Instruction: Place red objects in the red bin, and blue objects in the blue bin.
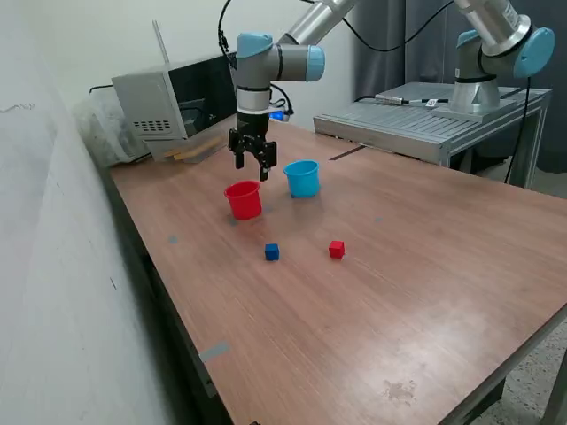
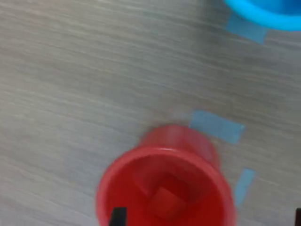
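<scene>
My gripper (image 1: 252,165) hangs open and empty just above the red bin (image 1: 244,199), with the blue bin (image 1: 302,178) close on the exterior view's right. In the wrist view the red bin (image 2: 164,188) is directly below, and one red cube (image 2: 164,202) lies inside it. A dark fingertip (image 2: 117,217) shows over its rim. The blue bin's rim (image 2: 263,12) shows at the picture's edge; its inside is hidden. On the table (image 1: 399,292), nearer the front, lie one red cube (image 1: 336,250) and one blue cube (image 1: 271,252). No second blue cube is in view.
A grey box-shaped device (image 1: 164,106) stands at the back left by the wall. A metal platform (image 1: 416,119) carrying a second arm (image 1: 496,44) sits at the back right. Blue tape strips (image 2: 217,126) are stuck on the table near the bins.
</scene>
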`<action>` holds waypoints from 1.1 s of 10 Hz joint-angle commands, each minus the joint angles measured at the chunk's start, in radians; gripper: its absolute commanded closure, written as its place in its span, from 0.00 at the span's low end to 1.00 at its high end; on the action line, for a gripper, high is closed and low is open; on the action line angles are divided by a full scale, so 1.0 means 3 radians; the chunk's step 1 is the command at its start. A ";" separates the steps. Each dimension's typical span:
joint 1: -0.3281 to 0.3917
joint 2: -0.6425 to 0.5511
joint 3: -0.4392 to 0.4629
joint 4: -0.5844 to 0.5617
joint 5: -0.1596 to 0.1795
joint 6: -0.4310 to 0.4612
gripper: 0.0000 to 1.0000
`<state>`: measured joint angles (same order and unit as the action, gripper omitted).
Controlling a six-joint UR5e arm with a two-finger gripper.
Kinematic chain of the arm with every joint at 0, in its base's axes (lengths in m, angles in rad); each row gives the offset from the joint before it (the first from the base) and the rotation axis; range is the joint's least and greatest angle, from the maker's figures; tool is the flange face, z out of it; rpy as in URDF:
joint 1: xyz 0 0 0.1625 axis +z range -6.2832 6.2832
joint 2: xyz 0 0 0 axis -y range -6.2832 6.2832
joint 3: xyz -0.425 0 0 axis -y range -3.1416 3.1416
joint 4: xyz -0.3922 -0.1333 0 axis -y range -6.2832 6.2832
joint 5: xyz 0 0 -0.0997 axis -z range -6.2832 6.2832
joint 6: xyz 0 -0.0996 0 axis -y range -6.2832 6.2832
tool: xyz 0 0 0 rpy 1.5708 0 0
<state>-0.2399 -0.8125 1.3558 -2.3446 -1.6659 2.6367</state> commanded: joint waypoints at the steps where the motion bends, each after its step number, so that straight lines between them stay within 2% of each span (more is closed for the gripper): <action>1: 0.0277 -0.0215 0.0204 -0.0003 0.0000 0.0031 0.00; 5: 0.0446 -0.0492 0.0593 -0.0003 0.0000 0.0159 0.00; 8: 0.0854 -0.0636 0.1002 -0.0039 0.0025 0.0169 0.00; 11: 0.1075 -0.0575 0.0983 -0.0039 0.0184 0.0169 0.00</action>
<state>0.0170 -0.9900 1.6297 -2.3548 -1.6421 2.6854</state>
